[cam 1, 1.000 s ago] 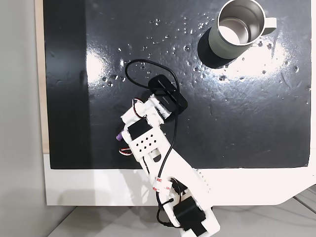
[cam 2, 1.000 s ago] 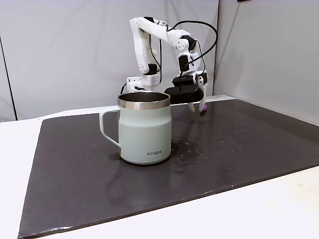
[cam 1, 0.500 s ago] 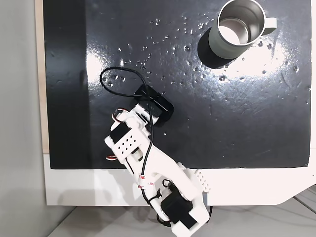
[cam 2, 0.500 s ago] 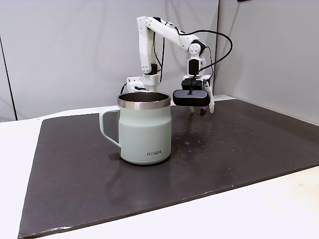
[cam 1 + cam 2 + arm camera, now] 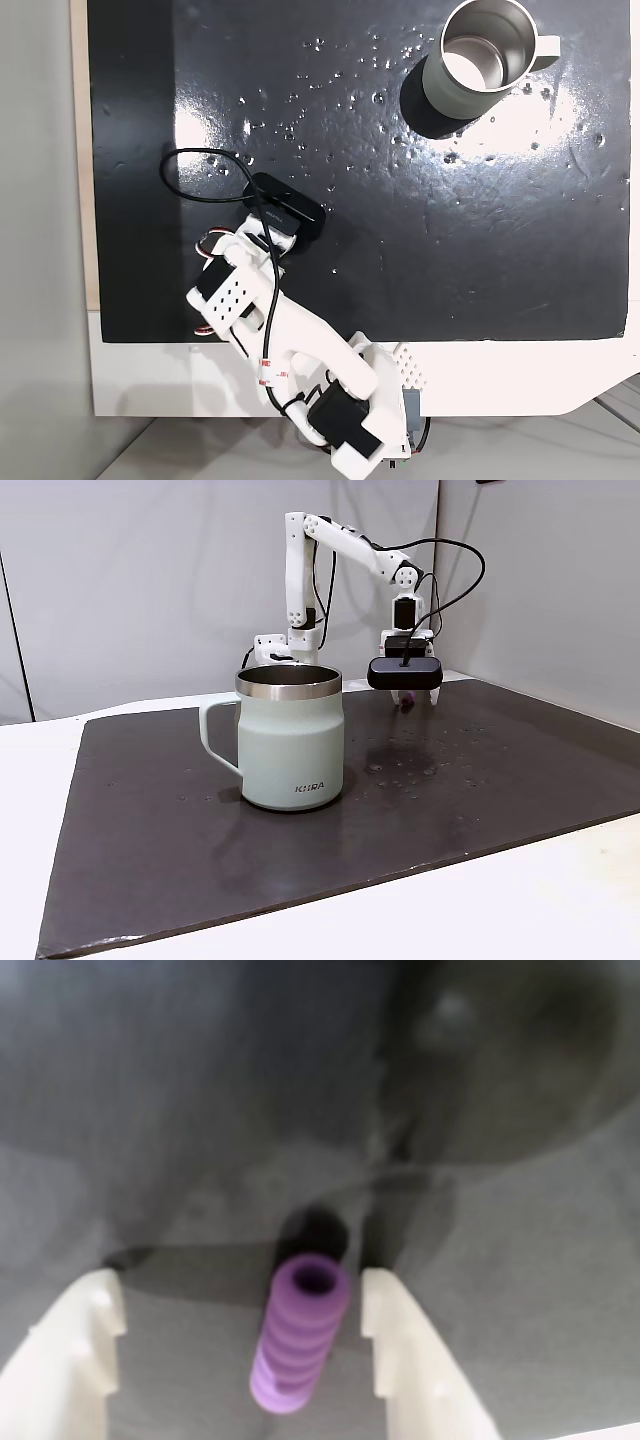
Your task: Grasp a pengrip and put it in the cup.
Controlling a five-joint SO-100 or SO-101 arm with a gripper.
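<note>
1. Two white fingers (image 5: 400, 1350) of the gripper (image 5: 240, 1345) enter the wrist view from the bottom edge, one at the lower left and one right of centre, with a wide gap between them; the jaws stand apart.
2. Between those fingers sits the pengrip (image 5: 298, 1335), a light-purple ribbed cylinder with its hollow end facing up in the frame. It is close to the right-hand finger and well clear of the left-hand one. Whether the right-hand finger touches it, or whether it rests on the dark mat (image 5: 200, 1110), cannot be told from the blurred picture.
3. In a fixed view from above, the white arm (image 5: 290, 340) reaches from the bottom edge up and to the left over the black mat (image 5: 480, 230), with a black camera block (image 5: 288, 205) and a looping black cable (image 5: 190, 170) at its tip.
4. The cup (image 5: 485, 55), a grey-green mug with a shiny steel inside, stands upright at the upper right of the mat, well apart from the arm's tip.
5. In a fixed view from the side, the cup (image 5: 290, 740) stands in the foreground, handle to the left. The gripper (image 5: 408, 693) hangs low over the mat behind it, to the right, and a speck of purple shows beneath the black block.
</note>
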